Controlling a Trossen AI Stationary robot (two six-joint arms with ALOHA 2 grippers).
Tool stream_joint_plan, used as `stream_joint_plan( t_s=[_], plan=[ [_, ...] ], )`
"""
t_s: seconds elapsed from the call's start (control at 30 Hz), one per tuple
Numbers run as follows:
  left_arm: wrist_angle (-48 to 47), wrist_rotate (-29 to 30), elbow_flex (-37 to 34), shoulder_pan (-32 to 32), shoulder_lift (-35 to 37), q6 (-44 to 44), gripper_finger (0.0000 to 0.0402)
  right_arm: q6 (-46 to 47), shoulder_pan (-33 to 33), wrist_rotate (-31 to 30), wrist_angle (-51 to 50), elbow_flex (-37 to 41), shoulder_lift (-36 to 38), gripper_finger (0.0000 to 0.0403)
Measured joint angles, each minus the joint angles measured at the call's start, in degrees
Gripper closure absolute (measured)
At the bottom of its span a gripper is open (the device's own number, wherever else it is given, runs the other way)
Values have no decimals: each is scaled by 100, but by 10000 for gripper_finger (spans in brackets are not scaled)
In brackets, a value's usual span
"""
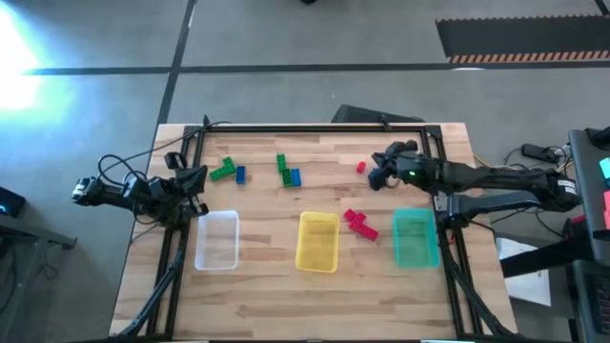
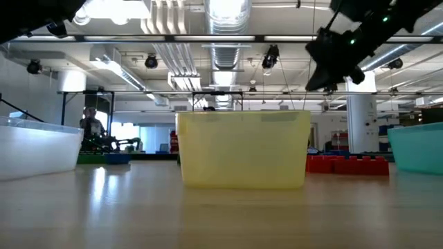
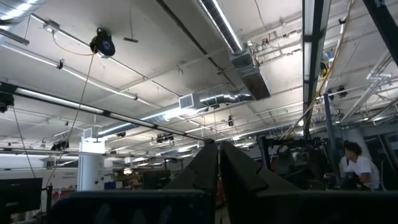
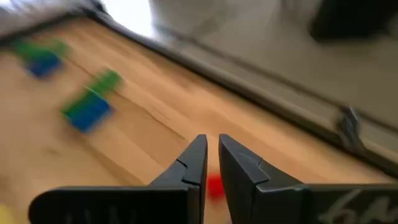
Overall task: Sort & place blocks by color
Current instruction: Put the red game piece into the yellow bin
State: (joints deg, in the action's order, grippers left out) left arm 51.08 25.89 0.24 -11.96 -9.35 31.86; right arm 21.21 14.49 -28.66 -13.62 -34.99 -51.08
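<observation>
Near the table's front edge sit three trays; red blocks (image 1: pixel 359 223) lie between the yellow tray (image 1: pixel 317 241) and the teal tray (image 1: pixel 415 239). Farther back, the right gripper (image 4: pixel 211 163), fingers narrow and empty, hovers above a lone red block (image 1: pixel 361 168): it should open wider, centre, then descend. Green and blue blocks (image 1: pixel 289 171) lie toward the far edge. The left gripper (image 3: pixel 218 163) waits shut at the left edge.

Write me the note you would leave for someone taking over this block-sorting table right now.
Left end effector: shut, holding nothing, parked at the table's left edge.
Right end effector: nearly closed, empty, hovering beside a lone small red plastic brick at the back right.
Green and blue plastic bricks: two clusters at the back, and.
Red brick pile: between the yellow plastic tray and the teal plastic tray.
Clear plastic tray: front left.
Done: nothing; all three trays look empty.
Left: every brick.
</observation>
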Motion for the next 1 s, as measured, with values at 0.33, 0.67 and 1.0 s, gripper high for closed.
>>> stream_joint_plan(
  t_s=[0.33,0.67,1.0],
  plan=[
    [30,26,1,1,1,-2,401,1238,666,41,-573,-531,-1202,356],
    [-51,118,1,1,-29,-14,401,1138,740,150,-1935,-1620,-2215,232],
    [-55,168,1,2,-36,-13,401,-2724,1135,1975,-3105,-2960,-3222,156]
  ],
)
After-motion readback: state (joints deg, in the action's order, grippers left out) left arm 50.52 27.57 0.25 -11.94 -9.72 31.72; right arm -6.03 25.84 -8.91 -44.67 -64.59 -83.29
